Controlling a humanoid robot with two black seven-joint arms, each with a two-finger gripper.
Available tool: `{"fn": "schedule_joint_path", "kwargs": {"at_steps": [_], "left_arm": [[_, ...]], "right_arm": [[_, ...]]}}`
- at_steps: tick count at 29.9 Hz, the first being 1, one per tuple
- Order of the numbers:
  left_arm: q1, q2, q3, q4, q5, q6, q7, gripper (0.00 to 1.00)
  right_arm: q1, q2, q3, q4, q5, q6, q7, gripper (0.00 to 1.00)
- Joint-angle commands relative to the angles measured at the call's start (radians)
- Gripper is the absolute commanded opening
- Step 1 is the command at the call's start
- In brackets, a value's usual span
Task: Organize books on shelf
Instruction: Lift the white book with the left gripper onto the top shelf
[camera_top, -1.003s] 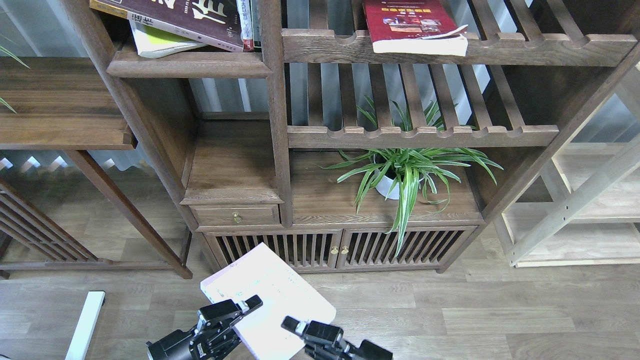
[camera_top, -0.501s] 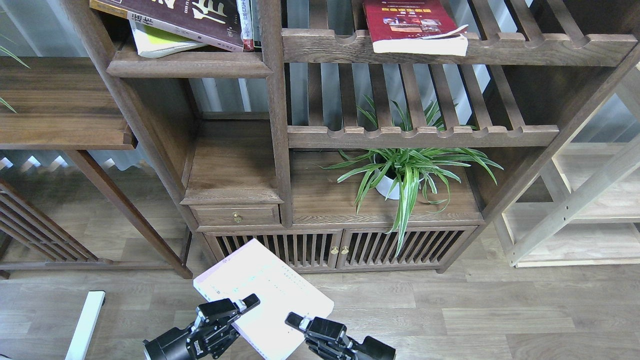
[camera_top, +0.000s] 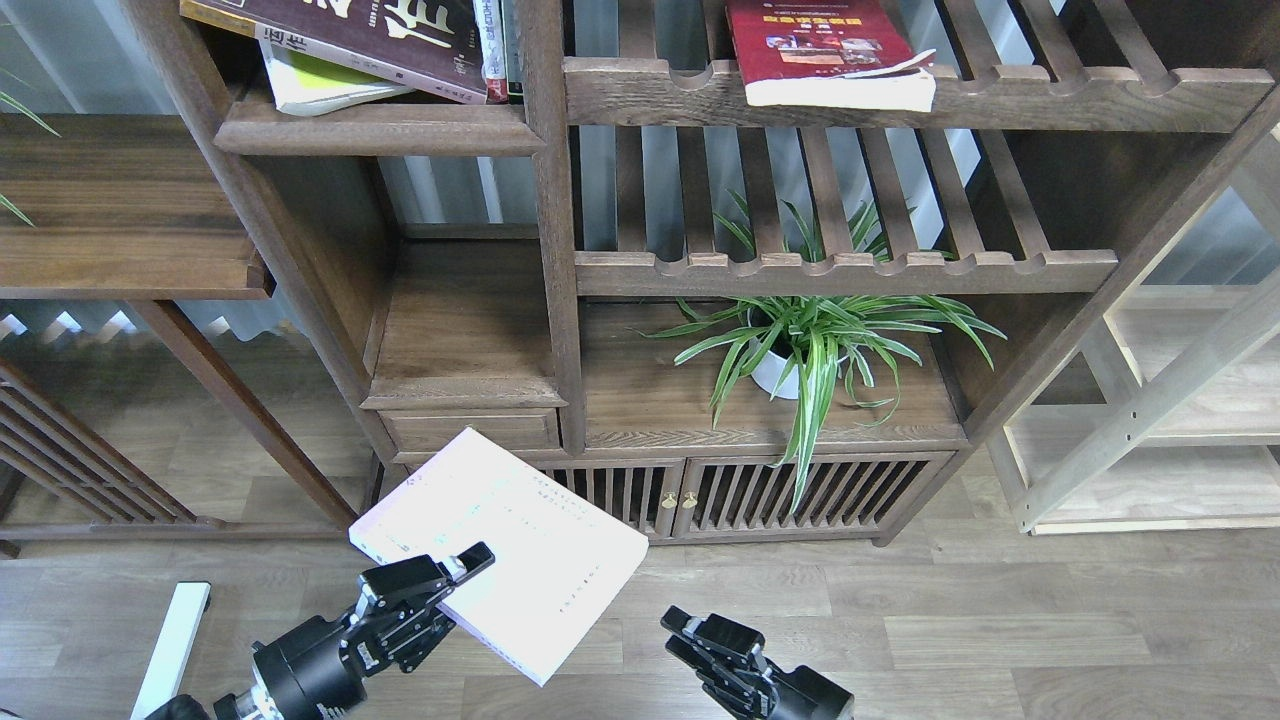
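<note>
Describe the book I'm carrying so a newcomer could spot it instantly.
Start at the large dark bookcase and drop to the floor in front of its slatted cabinet doors. There the left gripper holds a pale lavender-white book by its lower left edge. Unlike the red book above, it is off the shelves.

A green-and-white striped spider plant (camera_top: 815, 345) in a white pot (camera_top: 778, 375) stands on the cabinet ledge above two slatted wooden doors (camera_top: 680, 495).

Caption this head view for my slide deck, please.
Left gripper lifts pale book toward the bookcase; right gripper hangs free.
</note>
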Motion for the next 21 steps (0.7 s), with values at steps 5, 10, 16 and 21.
{"fn": "schedule_joint_path", "kwargs": {"at_steps": [5,10,16,21], "left_arm": [[0.0,0.151,-0.132,-0.148,-0.006,0.0,0.0,0.21],[0.006,0.262,-0.224,-0.292,-0.053,0.0,0.0,0.21],[0.008,0.328,-0.357,-0.37,-0.043,0.0,0.0,0.19],[0.014,0.245,-0.541,-0.369,0.143,0.0,0.0,0.19]], "right_arm": [[-0.004,-0.008,0.027,-0.075,0.015,0.0,0.0,0.53],[0.003,-0.008,0.028,-0.08,0.026,0.0,0.0,0.53],[0.013,-0.02,0.03,-0.09,0.049,0.0,0.0,0.54],[0.011,-0.034,0.037,-0.092,0.073,0.0,0.0,0.54]]}}
